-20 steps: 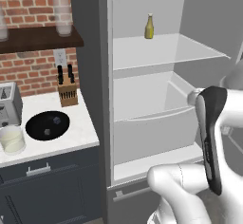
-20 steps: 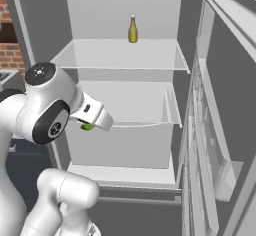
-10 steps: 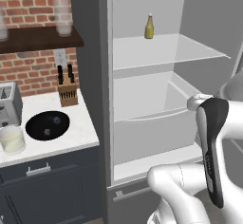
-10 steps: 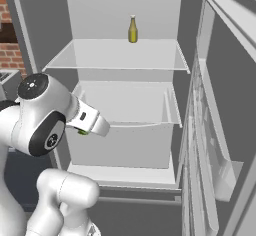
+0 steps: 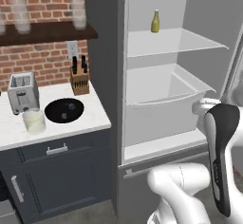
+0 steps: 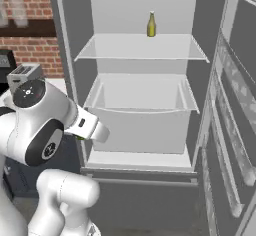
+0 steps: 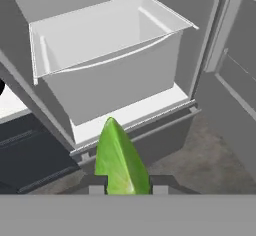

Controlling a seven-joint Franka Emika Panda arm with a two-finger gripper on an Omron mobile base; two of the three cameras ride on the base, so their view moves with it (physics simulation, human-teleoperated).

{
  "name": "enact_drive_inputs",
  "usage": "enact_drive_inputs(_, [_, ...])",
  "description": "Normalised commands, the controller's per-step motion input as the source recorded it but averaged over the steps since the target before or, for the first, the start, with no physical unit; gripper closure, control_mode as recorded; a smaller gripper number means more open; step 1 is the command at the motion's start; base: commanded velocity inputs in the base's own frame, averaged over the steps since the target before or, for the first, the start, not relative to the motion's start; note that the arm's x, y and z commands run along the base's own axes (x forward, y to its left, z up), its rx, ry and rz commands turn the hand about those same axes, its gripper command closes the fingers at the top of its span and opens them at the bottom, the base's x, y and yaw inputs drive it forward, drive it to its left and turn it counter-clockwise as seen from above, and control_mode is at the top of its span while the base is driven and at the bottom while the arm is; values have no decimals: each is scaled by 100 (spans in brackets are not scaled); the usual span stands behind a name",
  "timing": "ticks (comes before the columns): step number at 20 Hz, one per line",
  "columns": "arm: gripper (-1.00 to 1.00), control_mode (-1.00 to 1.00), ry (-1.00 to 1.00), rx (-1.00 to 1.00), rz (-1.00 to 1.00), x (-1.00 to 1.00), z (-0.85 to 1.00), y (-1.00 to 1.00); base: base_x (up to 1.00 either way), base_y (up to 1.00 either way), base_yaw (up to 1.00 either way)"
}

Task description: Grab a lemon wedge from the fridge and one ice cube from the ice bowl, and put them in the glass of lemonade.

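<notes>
Kitchen w/ brick wall: fridge (image 5: 171,71) stands open, white drawer & shelves bare but for a yellow bottle (image 5: 155,21) up top. Pincer (image 7: 121,189) is pinching the lemon wedge (image 7: 120,161) between its tips, held out in front of the fridge's lower drawer; on the tabletop (image 5: 90,118) left of the fridge sit the ice bowl (image 5: 64,110), glass of lemonade (image 5: 34,121), toaster (image 5: 22,91) & knife block (image 5: 79,76)

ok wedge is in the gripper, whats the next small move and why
Probably swing left toward the counter. The gripper is shut on the lemon wedge, already outside the fridge, and the glass of lemonade waits beside the ice bowl.
</notes>
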Motion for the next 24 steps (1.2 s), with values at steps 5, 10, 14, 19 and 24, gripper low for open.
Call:
enact_drive_inputs(5, [100, 100, 0, 0, 0, 0, 0, 0, -34, 100, -15])
enact_drive_inputs(10, [100, 100, 0, 0, 0, 0, 0, 0, 6, 100, -19])
enact_drive_inputs(14, [100, 100, 0, 0, 0, 0, 0, 0, 14, 100, -12])
enact_drive_inputs(19, [100, 100, 0, 0, 0, 0, 0, 0, 36, 95, 1])
enact_drive_inputs(24, [100, 100, 0, 0, 0, 0, 0, 0, 76, 46, 13])
